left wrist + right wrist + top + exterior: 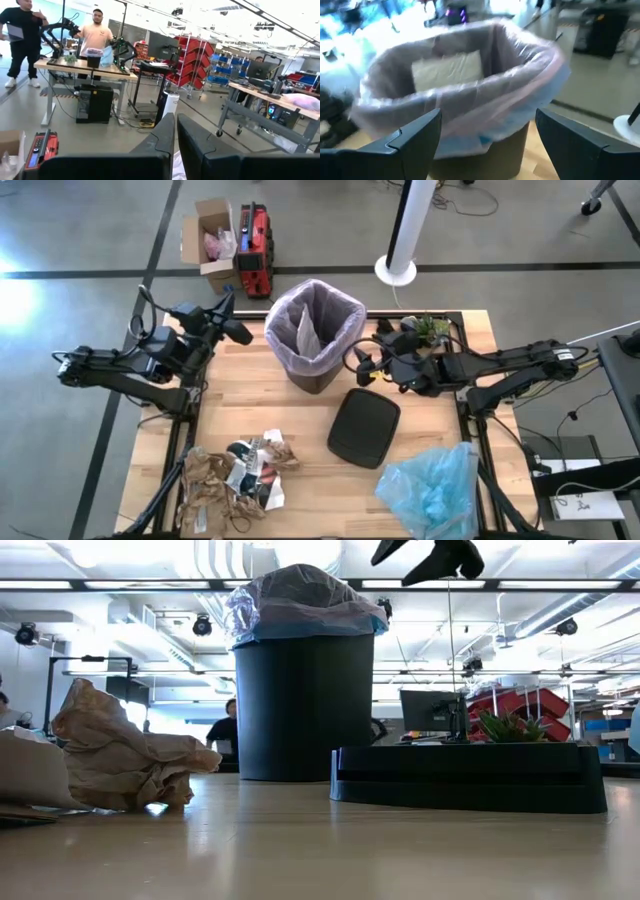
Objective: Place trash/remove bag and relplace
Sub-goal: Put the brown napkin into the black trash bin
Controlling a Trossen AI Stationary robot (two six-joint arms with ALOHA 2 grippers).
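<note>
The black bin [315,370] stands at the table's far middle, lined with the pale pink-lavender bag [330,305], whose rim is folded over the bin's edge. A sheet of paper [447,70] lies inside it. The trash [235,480], crumpled brown paper and wrappers, is heaped at the near left. The light blue bag [432,490] lies at the near right. My right gripper [357,366] hovers open just right of the bin's rim, its fingers [415,135] facing the bag without touching it. My left gripper [242,334] is shut, raised left of the bin, holding nothing [175,127].
The bin's flat black lid [363,427] lies on the table in front of the bin. A black-and-green clump [420,330] sits at the far right. A cardboard box [210,242] and a red case [256,250] stand on the floor beyond the table. People stand in the room.
</note>
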